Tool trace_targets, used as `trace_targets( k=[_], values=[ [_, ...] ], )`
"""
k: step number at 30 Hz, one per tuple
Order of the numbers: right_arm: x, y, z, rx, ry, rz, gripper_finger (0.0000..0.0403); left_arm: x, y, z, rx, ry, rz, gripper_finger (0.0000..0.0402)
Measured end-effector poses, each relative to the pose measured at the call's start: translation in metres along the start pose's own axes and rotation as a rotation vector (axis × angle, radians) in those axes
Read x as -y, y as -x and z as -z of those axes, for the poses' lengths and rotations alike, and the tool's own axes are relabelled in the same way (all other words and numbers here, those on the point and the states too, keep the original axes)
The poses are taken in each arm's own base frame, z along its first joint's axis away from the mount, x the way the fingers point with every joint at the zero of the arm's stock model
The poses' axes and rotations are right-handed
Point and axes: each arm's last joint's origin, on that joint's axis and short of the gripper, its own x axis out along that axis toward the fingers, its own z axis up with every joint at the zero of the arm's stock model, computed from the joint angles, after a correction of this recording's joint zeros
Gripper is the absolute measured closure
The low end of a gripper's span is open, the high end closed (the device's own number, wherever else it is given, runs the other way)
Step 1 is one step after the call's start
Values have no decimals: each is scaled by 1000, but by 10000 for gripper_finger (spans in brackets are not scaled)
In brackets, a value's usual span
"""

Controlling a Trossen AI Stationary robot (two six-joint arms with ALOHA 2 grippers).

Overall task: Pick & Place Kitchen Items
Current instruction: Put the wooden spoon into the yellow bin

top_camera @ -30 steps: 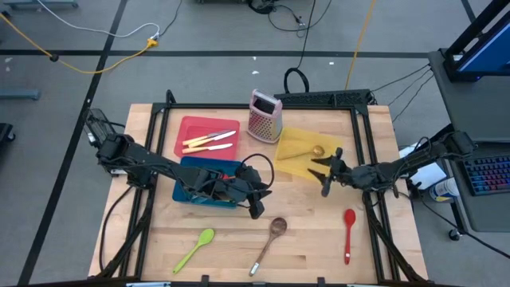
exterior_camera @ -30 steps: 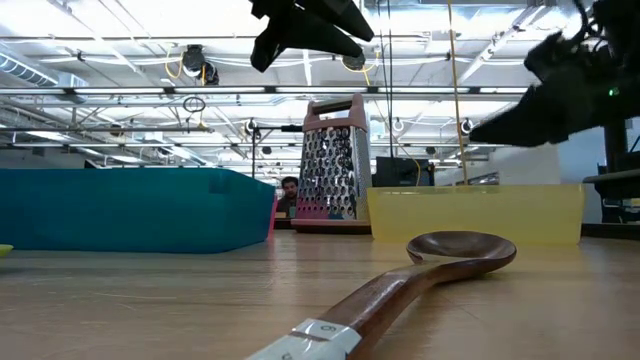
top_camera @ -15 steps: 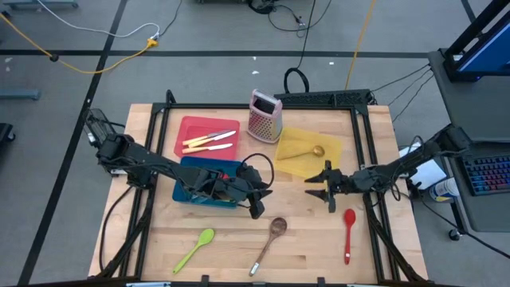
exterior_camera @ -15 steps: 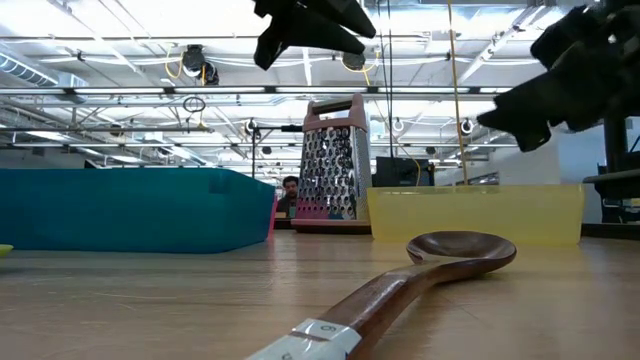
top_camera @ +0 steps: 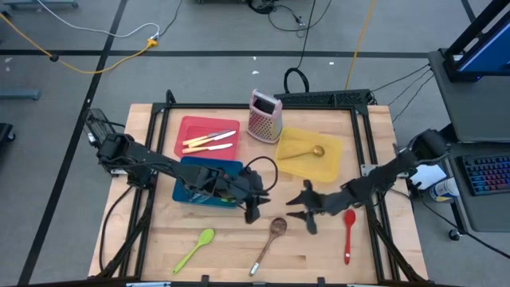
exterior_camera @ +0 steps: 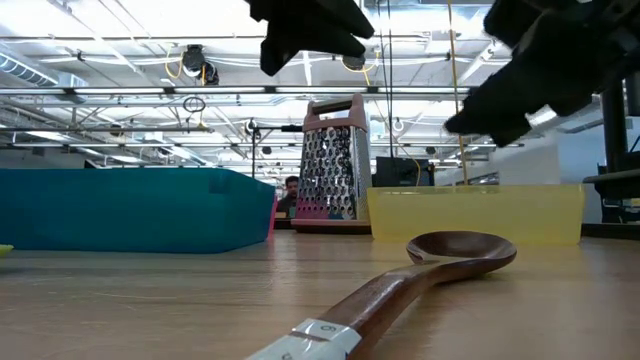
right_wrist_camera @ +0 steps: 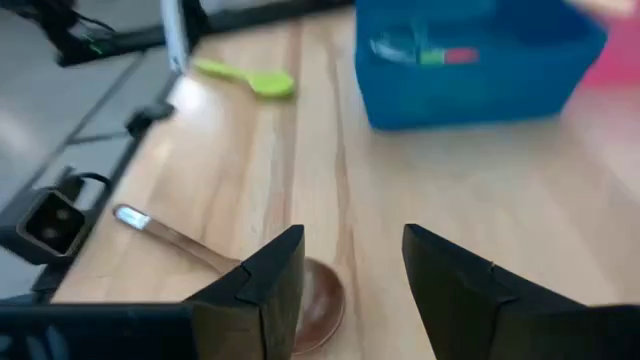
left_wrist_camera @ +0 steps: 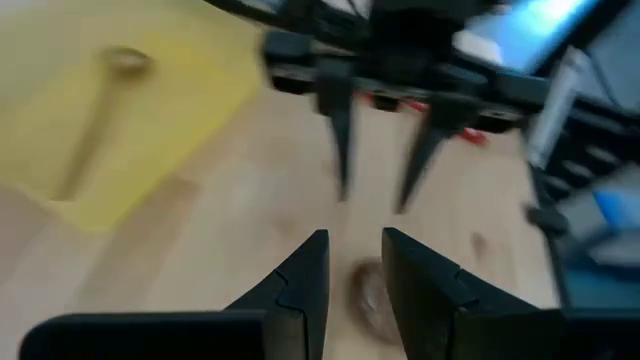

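the blue bin (top_camera: 205, 182) has the left arm across it, so most of its contents are hidden from above; the right wrist view catches only a blurred streak of green and red inside. the left wrist view is smeared, and the gold spoon (top_camera: 307, 151) on the yellow mat (top_camera: 328, 163) reads there only as a vague shape. in the low view both grippers are dark masses cut off at the top.

since a second ago the right gripper (top_camera: 304, 210) has swung off the near edge of the yellow mat and now hangs above the bare table just beside the bowl of the wooden spoon (top_camera: 271, 239), its fingers spread with nothing between them. the left gripper (top_camera: 253, 209) has not shifted; it sits at the blue bin's near right corner, fingers a narrow gap apart, empty.

counted: three cream-handled knives (top_camera: 209, 140) on the red tray (top_camera: 191, 127), one gold spoon, one wooden spoon, one green spoon (top_camera: 196, 248) near the front edge, one red spoon (top_camera: 348, 233) to the right, one grater (top_camera: 264, 115) upright by the mat's back left corner.
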Motion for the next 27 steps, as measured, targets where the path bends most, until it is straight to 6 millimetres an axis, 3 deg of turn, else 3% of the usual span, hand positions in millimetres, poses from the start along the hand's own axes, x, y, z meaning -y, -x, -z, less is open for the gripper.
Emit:
trace_targets(
  k=[5, 11, 21, 27],
  values=[
    [-8, -25, 1, -137, -109, -34, 233, 5, 1, 4, -45, -27, 65, 304],
    [-1, -42, 13, -301, -289, -87, 230, 8, 2, 5, -37, -39, 54, 304],
    [15, -55, 27, -351, -384, -1, 230, 8, 2, 7, -52, -82, 44, 304],
    [20, -65, 33, -388, -445, -78, 237, 8, 2, 7, -49, -85, 36, 304]
  ],
)
